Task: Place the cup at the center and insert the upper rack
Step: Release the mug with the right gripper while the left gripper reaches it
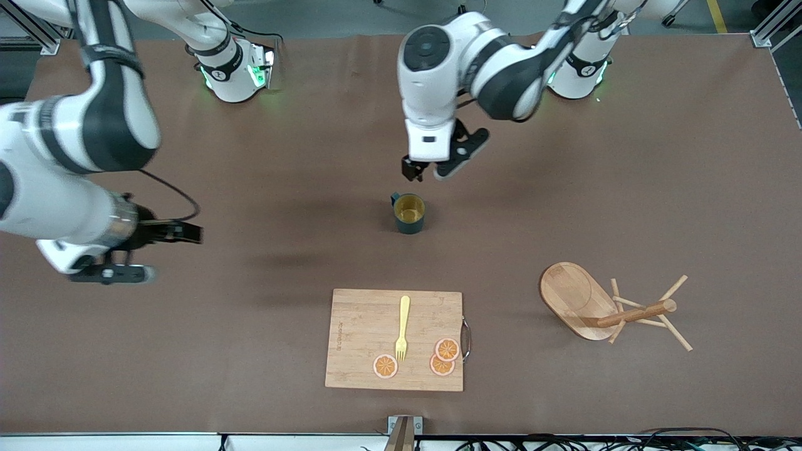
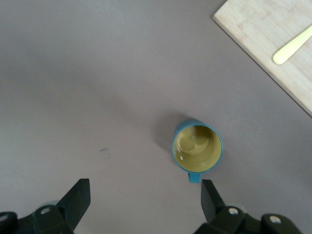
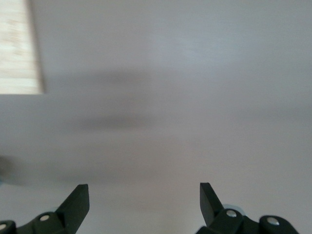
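The dark teal cup (image 1: 409, 213) with its ochre inside stands upright near the middle of the table. My left gripper (image 1: 418, 171) hangs open and empty above the table just beside the cup, toward the robot bases. In the left wrist view the cup (image 2: 197, 148) lies just ahead of the open gripper (image 2: 145, 197), its handle close to one fingertip (image 2: 209, 195). The wooden mug tree (image 1: 601, 307) stands upright on its base toward the left arm's end. My right gripper (image 1: 191, 233) is open and empty in the air at the right arm's end, over bare table (image 3: 144, 197).
A bamboo cutting board (image 1: 357, 338) lies nearer the front camera than the cup, with a yellow fork (image 1: 402, 327) and three orange slices (image 1: 442, 357) on it. Its corner shows in the left wrist view (image 2: 263, 34) and the right wrist view (image 3: 17, 48).
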